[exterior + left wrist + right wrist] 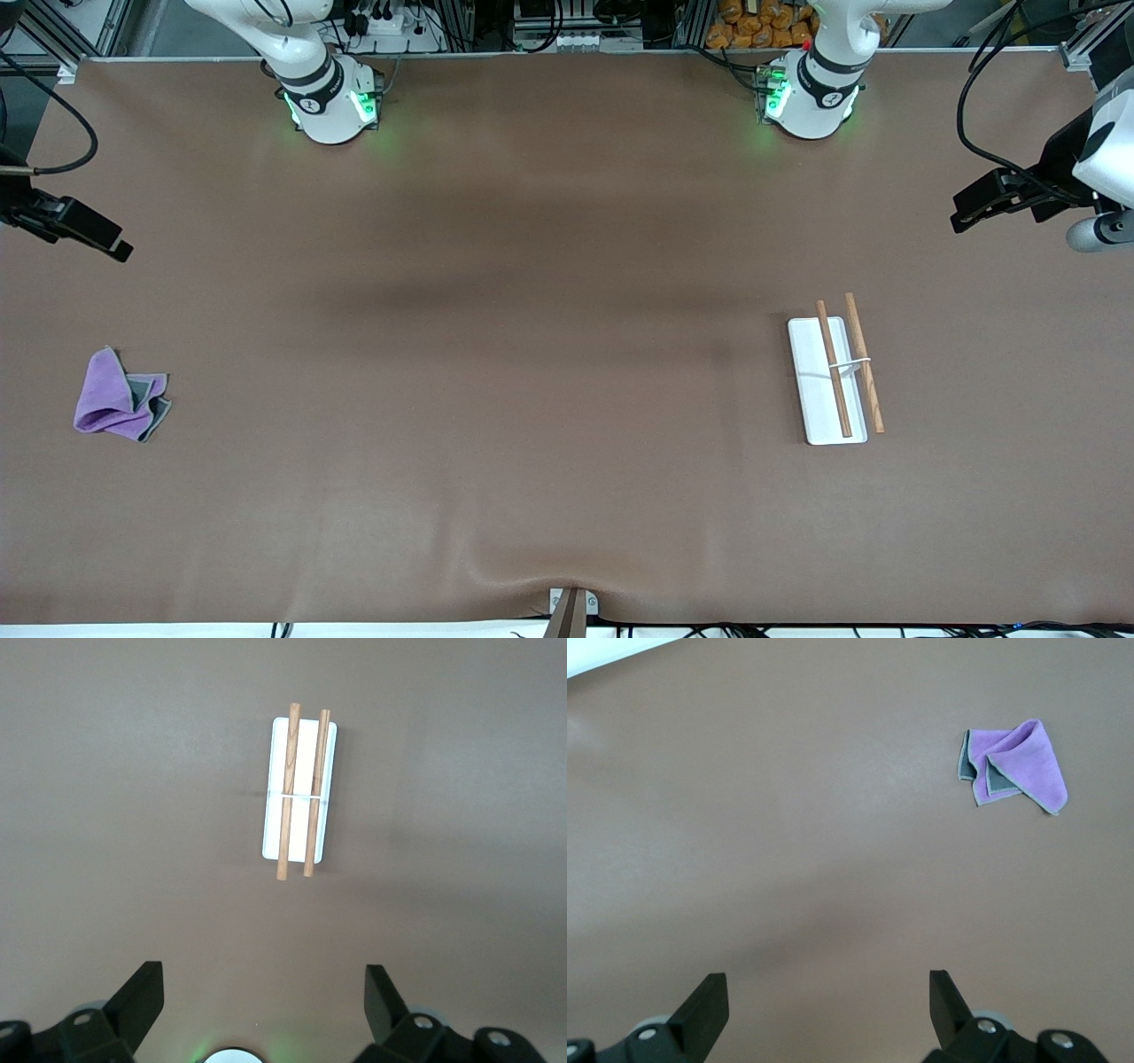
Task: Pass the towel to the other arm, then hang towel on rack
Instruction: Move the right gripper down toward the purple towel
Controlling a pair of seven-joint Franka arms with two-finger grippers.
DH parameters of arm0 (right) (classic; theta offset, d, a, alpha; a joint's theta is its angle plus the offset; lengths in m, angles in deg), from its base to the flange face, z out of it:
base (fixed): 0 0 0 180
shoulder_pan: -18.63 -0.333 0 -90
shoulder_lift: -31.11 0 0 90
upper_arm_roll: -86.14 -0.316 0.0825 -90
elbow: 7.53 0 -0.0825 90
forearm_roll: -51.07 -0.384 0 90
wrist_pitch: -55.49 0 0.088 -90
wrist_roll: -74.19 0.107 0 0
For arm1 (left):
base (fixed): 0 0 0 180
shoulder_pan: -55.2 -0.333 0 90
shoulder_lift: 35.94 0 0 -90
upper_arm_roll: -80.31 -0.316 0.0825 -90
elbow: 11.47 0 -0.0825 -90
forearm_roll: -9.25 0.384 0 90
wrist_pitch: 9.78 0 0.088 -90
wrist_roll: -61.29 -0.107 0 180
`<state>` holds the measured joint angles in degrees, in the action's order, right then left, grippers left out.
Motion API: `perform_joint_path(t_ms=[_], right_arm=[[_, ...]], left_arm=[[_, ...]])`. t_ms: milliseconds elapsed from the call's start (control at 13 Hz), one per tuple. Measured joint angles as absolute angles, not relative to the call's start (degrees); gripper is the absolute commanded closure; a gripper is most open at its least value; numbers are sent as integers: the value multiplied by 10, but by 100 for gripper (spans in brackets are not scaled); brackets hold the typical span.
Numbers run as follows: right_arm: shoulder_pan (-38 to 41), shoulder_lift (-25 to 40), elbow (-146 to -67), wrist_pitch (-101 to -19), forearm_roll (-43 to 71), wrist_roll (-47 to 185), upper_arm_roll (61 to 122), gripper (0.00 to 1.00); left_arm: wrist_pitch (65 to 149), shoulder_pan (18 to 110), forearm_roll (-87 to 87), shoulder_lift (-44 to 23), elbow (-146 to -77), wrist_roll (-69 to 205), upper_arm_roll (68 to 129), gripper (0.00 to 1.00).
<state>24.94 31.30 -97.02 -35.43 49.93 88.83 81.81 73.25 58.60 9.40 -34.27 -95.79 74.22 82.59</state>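
Observation:
The purple towel with grey reverse lies crumpled on the table at the right arm's end; it also shows in the right wrist view. The rack, a white base plate with two wooden rods and a white crosspiece, stands toward the left arm's end; it also shows in the left wrist view. My right gripper is open and empty, high over bare table apart from the towel. My left gripper is open and empty, high over bare table apart from the rack. Both hands show at the front view's side edges.
A brown mat covers the whole table. It has a wrinkle by a small clamp at the edge nearest the front camera. Cables and boxes lie along the edge by the arm bases.

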Motion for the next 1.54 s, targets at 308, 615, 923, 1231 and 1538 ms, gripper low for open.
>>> perform_joint_path(t_ms=[308, 615, 923, 1231, 1538], right_arm=[[249, 292, -970, -355, 500, 888, 819, 0], [251, 248, -970, -391, 500, 888, 820, 0], [252, 206, -970, -409, 500, 889, 821, 0], [292, 153, -970, -421, 503, 800, 825, 0], [375, 102, -972, -492, 503, 637, 828, 0]], left_arm=[[733, 580, 94, -342, -959, 742, 825, 0], [733, 580, 94, -339, -959, 734, 825, 0], [733, 580, 94, -339, -959, 723, 824, 0], [733, 580, 94, -339, -960, 722, 824, 0], [733, 579, 94, -339, -960, 722, 824, 0]])
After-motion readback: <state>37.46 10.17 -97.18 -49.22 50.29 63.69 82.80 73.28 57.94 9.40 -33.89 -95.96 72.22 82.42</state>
